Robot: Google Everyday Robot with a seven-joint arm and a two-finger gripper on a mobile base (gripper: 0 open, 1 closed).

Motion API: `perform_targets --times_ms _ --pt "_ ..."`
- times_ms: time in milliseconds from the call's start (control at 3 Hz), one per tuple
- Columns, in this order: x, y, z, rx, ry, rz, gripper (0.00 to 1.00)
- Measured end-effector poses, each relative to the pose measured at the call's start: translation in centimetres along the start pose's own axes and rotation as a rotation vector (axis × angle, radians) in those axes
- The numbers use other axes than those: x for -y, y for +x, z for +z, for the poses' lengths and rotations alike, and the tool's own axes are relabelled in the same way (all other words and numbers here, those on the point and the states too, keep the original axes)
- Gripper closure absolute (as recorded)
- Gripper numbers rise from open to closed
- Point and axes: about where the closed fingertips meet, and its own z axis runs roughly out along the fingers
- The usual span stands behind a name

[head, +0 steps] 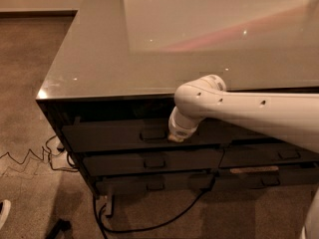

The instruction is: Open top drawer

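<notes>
Camera view looks down over a cabinet, with the gripper [175, 135] low against the cabinet's front, just under the overhanging edge of the top. Its pale tip sits on the face of the top drawer [109, 136], immediately right of the small bar handle [153, 133] and close enough that it may be touching it. Whether it is spread, closed or gripping the handle cannot be told from this angle. The white arm [249, 112] reaches in from the right and covers the right end of that drawer's front.

The top drawer is the uppermost wide dark front, beneath a shadowed gap under the top, and none of its inside shows. Below it lies a second wide drawer [114, 163] with its own handle, then a lower one [144, 184]; narrower dark drawers [279, 156] sit to the right.

A glossy grey tabletop [149, 44] spans above. On the carpet [30, 83], a black cable [149, 226] loops in front of the cabinet's base, and thinner wires [30, 157] trail at the left corner.
</notes>
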Motion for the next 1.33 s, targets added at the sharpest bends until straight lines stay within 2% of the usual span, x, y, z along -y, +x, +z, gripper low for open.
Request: perform_targets --times_ms 667,1000,1333 --pt "0.24 -0.30 -1.04 0.000 0.000 0.000 1.00" --pt "0.24 -0.30 -1.03 0.000 0.000 0.000 0.81" --pt "0.23 -0.30 -1.03 0.000 0.000 0.000 0.58"
